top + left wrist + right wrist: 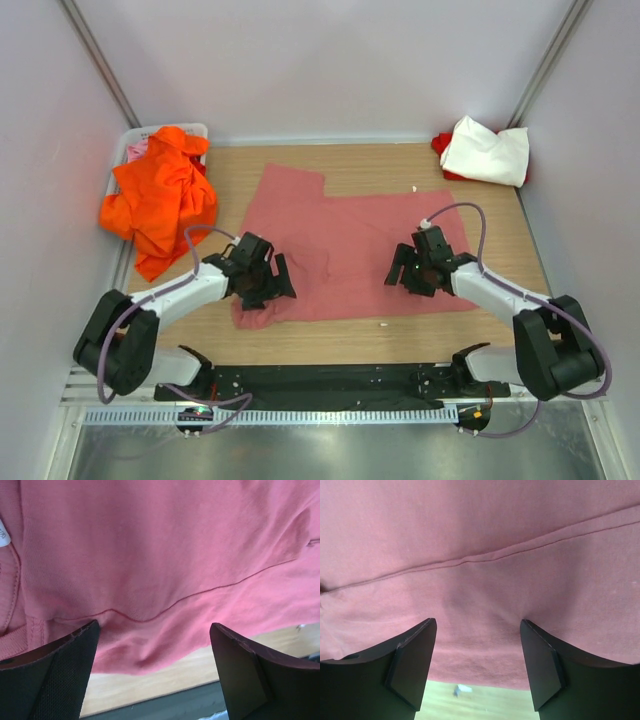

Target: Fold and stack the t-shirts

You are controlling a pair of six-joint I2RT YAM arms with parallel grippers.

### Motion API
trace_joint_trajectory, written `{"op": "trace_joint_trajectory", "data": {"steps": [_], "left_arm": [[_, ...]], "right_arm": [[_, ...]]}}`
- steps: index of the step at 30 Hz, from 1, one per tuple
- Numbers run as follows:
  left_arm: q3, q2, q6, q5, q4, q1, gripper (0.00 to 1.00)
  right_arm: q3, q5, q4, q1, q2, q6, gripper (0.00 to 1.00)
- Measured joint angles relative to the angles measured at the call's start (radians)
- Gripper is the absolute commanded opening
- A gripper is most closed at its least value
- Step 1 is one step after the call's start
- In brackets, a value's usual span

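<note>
The salmon-pink t-shirt (345, 240) lies spread flat on the wooden table, its near left corner bunched. My left gripper (266, 283) is open, low over that bunched near-left part; the left wrist view shows the pink cloth (165, 555) with a seam and the collar at left. My right gripper (414, 272) is open over the shirt's right part, near its front hem; the right wrist view shows the cloth (480, 540) and a seam between the fingers. The orange t-shirt (160, 195) is heaped at far left. The white t-shirt (487, 150) lies on a red one (441, 145) at far right.
A white bin (130, 150) stands under the orange heap at the back left. A small white scrap (462, 689) lies on the wood by the shirt's hem. The table's dark front rail (320, 380) runs between the arm bases. Walls close in both sides.
</note>
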Motion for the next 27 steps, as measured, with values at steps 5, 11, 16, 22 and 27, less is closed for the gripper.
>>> {"op": "trace_joint_trajectory", "data": {"steps": [5,11,16,22,27], "left_arm": [[-0.065,-0.173,-0.051,-0.004,-0.136,-0.039,0.94],[0.090,-0.265,-0.031,-0.103,-0.332,-0.039,1.00],[0.438,-0.075,0.082,-0.184,-0.362,0.021,1.00],[0.816,0.314,0.178,-0.163,-0.277,0.201,0.96],[1.188,0.676,0.288,-0.068,-0.225,0.285,0.93]], "right_arm": [[-0.027,-0.026,-0.154,0.000,-0.102,0.039,0.78],[0.059,-0.003,-0.310,0.000,-0.177,0.045,0.80],[0.177,0.040,-0.265,0.001,-0.218,0.005,0.81],[0.037,-0.090,0.040,0.081,-0.298,-0.027,0.83],[-0.201,-0.109,0.308,0.213,-0.342,-0.019,0.83]]}}
